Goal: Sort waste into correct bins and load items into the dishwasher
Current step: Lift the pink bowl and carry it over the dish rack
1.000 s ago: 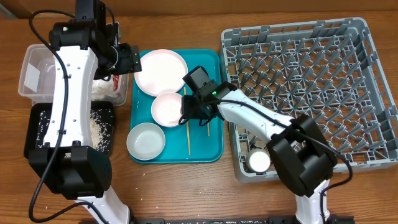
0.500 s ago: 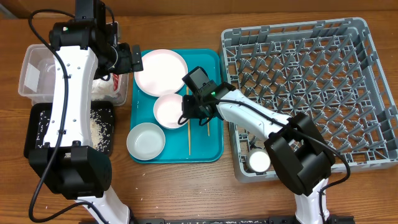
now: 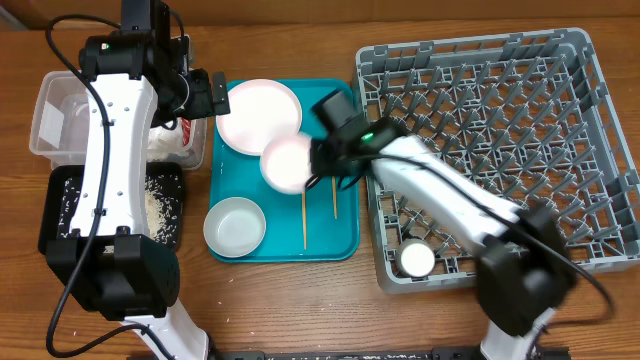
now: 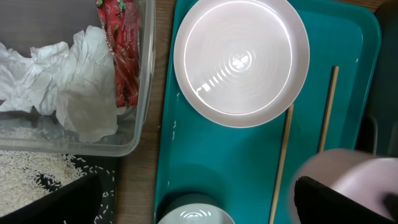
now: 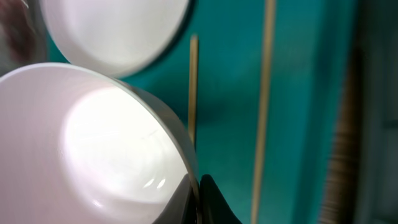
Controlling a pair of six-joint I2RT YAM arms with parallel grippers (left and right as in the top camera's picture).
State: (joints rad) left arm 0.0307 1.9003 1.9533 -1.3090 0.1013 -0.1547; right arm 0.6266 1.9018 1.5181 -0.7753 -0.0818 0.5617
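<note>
**Operator:** What's just changed?

**Spotter:** Closest to your right wrist camera, your right gripper (image 5: pixel 198 200) has snapped closed on the rim of the white round bowl (image 3: pixel 288 163). A second ago that bowl sat flat on the teal plastic serving tray (image 3: pixel 340 238). Now it's up, tilted, and nudged toward the white round plate (image 3: pixel 258 115). I'd call the pick made, so the carry to the big grey lattice dish rack (image 3: pixel 480 100) looks like your next move.

**Operator:** And my left?

**Spotter:** Your left gripper (image 3: pixel 212 95) has spread wide and holds nothing. It hangs between the tray's edge and the clear plastic tub (image 3: pixel 48 110). The red crinkled wrapper (image 4: pixel 121 50) and crumpled white tissue (image 4: pixel 74 87) lie inside the tub, so that drop looks finished.

**Operator:** What can't you see?

**Spotter:** Up close, the bowl fills the lower left of your right wrist view and most of the claw is cut off. The far ends of the two thin wooden chopsticks (image 3: pixel 303 215) run under the bowl and claw. Farther off, your left arm covers much of the tub and of the shallow black tray (image 3: pixel 60 215).
</note>
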